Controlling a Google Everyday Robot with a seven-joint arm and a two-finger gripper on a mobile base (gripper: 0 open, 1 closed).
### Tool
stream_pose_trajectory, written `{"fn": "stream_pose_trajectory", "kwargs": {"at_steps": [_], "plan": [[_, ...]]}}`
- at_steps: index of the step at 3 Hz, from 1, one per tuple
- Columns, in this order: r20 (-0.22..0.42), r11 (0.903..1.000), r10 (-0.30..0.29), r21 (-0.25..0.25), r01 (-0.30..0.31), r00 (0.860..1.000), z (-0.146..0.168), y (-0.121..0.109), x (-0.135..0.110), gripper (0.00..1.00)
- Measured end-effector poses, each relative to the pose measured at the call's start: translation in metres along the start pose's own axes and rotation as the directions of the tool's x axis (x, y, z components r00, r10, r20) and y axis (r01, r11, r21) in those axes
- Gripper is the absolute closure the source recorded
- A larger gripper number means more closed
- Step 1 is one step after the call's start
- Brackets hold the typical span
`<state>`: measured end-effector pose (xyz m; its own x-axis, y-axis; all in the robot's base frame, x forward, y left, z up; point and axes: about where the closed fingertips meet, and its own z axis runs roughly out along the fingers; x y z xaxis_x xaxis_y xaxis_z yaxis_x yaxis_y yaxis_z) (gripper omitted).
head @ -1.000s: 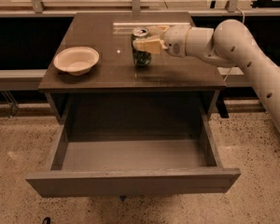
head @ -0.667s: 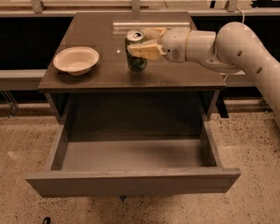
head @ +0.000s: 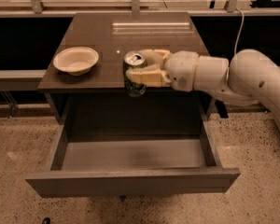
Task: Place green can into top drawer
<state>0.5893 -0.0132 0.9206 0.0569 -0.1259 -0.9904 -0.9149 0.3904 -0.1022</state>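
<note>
The gripper is at the front edge of the table, with the white arm reaching in from the right side of the view. Its two cream fingers are pinching the green can from the right, one on the far side of the can and one on the near side. The can is upright, with its silver top and pull tab facing up. Pale markings show on the dark green body, but no brand name or writing can be read. The lower part of the can overlaps the table's front edge, above the rear of the top drawer, which is pulled fully out with its grey floor exposed. Whether the can base touches the table surface cannot be told. Compared with the frames up to a second ago, the can and gripper have moved from the middle of the table top forward to the front edge and slightly left. The cream bowl on the left of the table and the drawer are in the same positions as before.
</note>
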Motion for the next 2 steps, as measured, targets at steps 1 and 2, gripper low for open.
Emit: {"fn": "stream_pose_trajectory", "kwargs": {"at_steps": [1,2], "plan": [[0.000,0.9949,0.093,0.040,-0.093,0.996,-0.035,0.026,0.032,1.00],[-0.049,0.9918,0.084,0.100,-0.079,0.995,-0.062,0.025,0.063,1.00]]}}
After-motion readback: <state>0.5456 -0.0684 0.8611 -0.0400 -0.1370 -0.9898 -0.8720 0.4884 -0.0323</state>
